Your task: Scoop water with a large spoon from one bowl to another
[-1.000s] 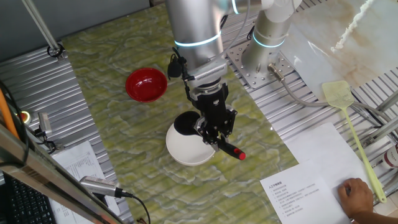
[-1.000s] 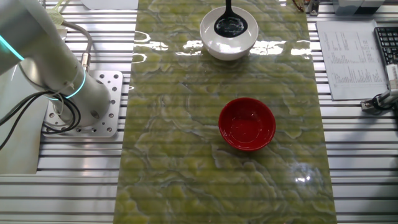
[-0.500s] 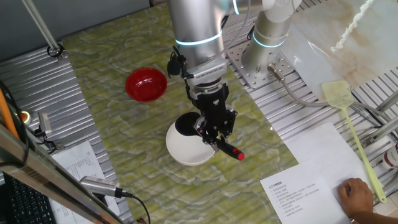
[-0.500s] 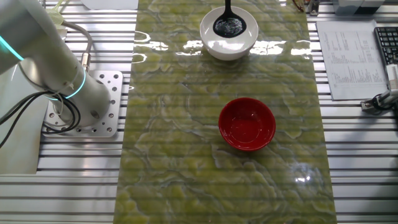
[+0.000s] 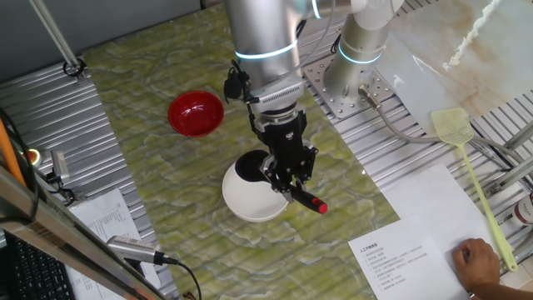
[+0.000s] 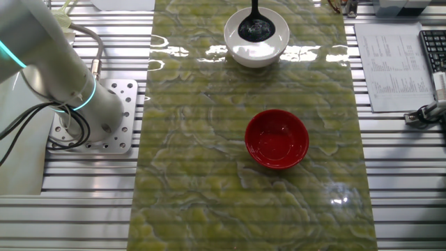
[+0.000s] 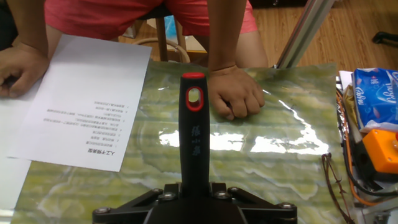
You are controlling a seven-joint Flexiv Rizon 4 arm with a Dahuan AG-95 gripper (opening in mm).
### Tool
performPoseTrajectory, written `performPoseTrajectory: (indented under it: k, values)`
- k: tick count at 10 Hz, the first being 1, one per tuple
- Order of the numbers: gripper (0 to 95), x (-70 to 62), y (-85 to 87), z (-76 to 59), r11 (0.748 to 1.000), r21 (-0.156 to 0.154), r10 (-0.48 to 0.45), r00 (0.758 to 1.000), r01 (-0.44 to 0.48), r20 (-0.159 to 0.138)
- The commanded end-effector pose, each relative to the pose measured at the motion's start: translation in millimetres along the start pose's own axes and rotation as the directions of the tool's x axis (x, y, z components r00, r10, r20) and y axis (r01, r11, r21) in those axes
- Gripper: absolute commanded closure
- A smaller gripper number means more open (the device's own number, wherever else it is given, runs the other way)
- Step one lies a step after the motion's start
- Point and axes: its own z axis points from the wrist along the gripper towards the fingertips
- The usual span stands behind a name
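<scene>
Centrally, we see the large spoon, glossy black with a round head, sitting in the smooth white bowl at top centre; our gripper clamps its handle. Only the hand view shows the red tip's hanging hole. The shiny red bowl sits mid-frame.

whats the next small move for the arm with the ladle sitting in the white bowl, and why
Probably lift straight up a little. The gripper is shut on the black ladle with the red-tipped handle, and its round head sits inside the white bowl. The red bowl stands apart on the green mat, so the head must clear the white rim before travelling.
</scene>
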Motion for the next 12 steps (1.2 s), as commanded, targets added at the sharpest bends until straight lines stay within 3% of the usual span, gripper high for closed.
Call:
performPoseTrajectory:
  k: [1, 7, 12]
  values:
    - [95.0, 0.4, -0.2, 0.3, 1.0, 0.006, 0.001, 1.0, -0.001, -0.004]
    - [95.0, 2.4, -0.8, -2.0, 1.0, 0.006, 0.001, 1.0, -0.001, -0.011]
    - [95.0, 8.8, -1.7, -12.8, 1.0, 0.002, -0.009, 1.0, 0.009, -0.015]
